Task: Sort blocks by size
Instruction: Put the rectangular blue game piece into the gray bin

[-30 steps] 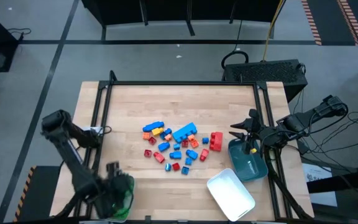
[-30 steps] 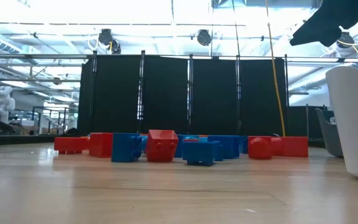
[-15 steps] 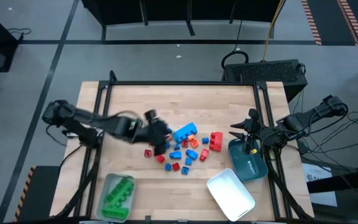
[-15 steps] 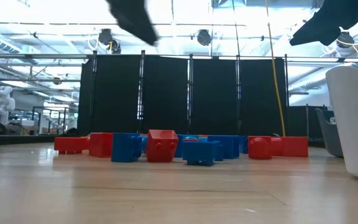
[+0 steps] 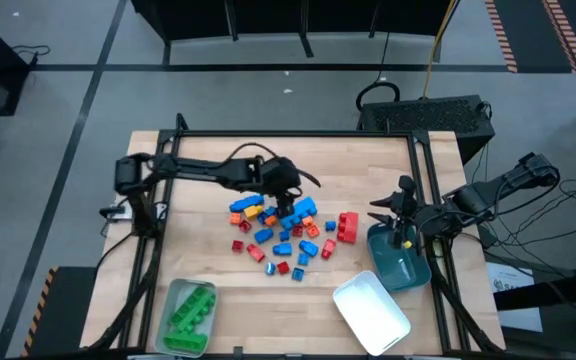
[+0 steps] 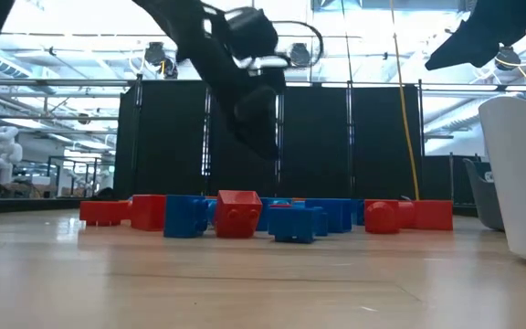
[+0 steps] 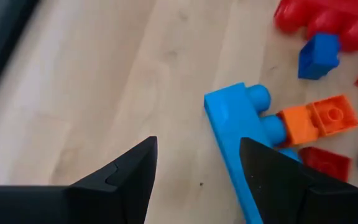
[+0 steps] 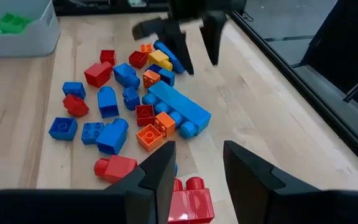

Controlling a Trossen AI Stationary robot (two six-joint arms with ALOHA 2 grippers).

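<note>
A pile of blue, red and orange blocks [image 5: 288, 232] lies on the middle of the wooden table. Several green blocks [image 5: 190, 305] lie in a pale grey tray at the near left. My left gripper [image 5: 286, 200] hangs open and empty over the far side of the pile, fingers pointing down. In the left wrist view [image 7: 197, 168] it stands beside the end of a long blue brick [image 7: 238, 149]. It touches nothing. My right gripper [image 5: 380, 212] is open and empty above the teal tray [image 5: 400, 262] at the right.
A white tray [image 5: 371, 308] stands at the near right, next to the teal tray. A large red brick [image 5: 347, 226] lies at the pile's right side. Black frame rails [image 5: 168, 180] run along the table's left, right and far sides. Bare wood shows at the far side.
My left gripper has swung from over the grey tray at the near left toward the far and right, reaching the far side of the pile and coming down above it. The green blocks stay in the grey tray.
</note>
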